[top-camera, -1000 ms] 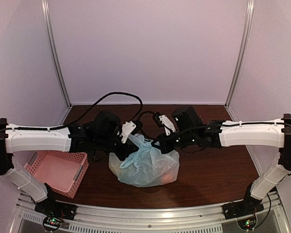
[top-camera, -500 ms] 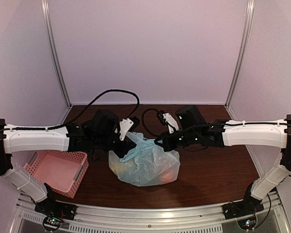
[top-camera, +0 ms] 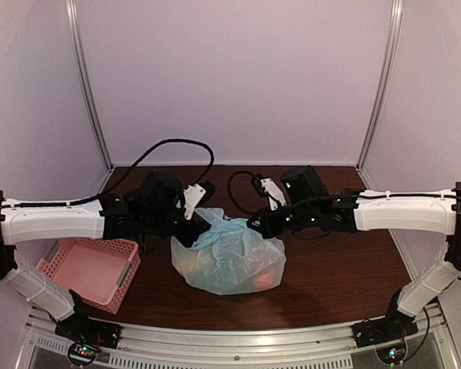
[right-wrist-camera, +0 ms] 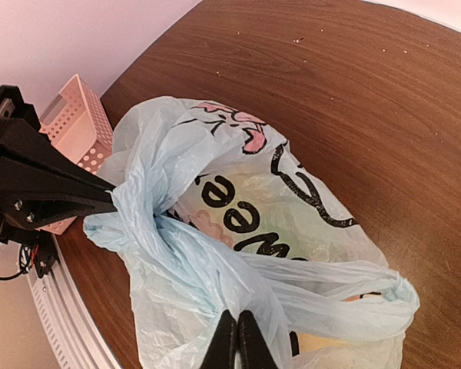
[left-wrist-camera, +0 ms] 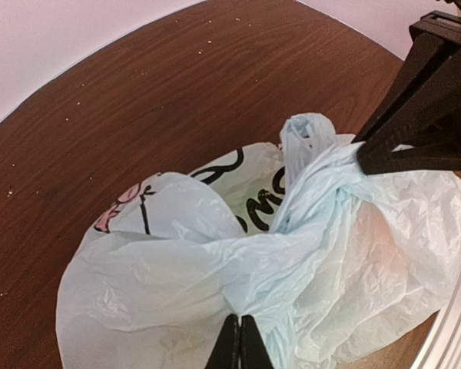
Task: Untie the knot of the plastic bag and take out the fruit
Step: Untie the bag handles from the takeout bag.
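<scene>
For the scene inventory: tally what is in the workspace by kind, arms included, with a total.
plastic bag: 1
pink basket: 1
arms: 2, left tool shut and right tool slightly open on the bag
fruit: dim through the bag, uncountable
Total: 4, fruit aside

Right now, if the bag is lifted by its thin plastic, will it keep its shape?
Probably not: the bag is thin, crumpled film, so it would likely sag and stretch. The rounded bulges inside suggest weight, so it may hang heavy below the knot.

Both arms level and inward, left pincer tight-closed and right pincer slightly open on the plastic bag
</scene>
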`<state>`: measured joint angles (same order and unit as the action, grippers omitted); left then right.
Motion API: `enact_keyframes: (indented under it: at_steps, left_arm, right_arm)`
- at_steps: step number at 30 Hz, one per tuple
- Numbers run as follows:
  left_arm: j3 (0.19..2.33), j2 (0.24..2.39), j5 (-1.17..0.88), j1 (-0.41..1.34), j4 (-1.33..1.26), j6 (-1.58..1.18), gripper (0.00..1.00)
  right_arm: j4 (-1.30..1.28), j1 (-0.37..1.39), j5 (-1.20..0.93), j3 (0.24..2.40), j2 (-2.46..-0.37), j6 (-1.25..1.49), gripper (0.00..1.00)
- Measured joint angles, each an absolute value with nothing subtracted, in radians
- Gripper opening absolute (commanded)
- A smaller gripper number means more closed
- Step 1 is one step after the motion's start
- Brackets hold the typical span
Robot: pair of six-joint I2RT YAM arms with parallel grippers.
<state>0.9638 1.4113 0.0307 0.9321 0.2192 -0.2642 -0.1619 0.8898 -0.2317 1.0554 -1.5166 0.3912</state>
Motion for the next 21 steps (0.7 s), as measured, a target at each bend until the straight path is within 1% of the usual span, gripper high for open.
enact_keyframes:
  at_steps: [2,4,9,17,21]
  left_arm:
    - [0.958,1.41,0.031,0.931,0.22,-0.264,0.0]
    - [0.95,1.407,0.029,0.929,0.219,-0.264,0.0]
    - [0.921,1.387,-0.009,0.928,0.21,-0.263,0.0]
    - [0.918,1.375,-0.033,0.928,0.205,-0.263,0.0]
    - [0.918,1.374,-0.038,0.928,0.202,-0.264,0.0]
  right_arm:
    - [-0.169,0.889,-0.233,1.055,-1.514,0.389,0.27]
    - [-0.18,0.885,-0.236,1.056,-1.511,0.383,0.35]
    - [-0.222,0.875,-0.243,1.074,-1.51,0.362,0.48]
    - [-0.251,0.855,-0.299,1.177,-1.537,0.321,0.54]
    - [-0.255,0.853,-0.334,1.223,-1.581,0.307,0.54]
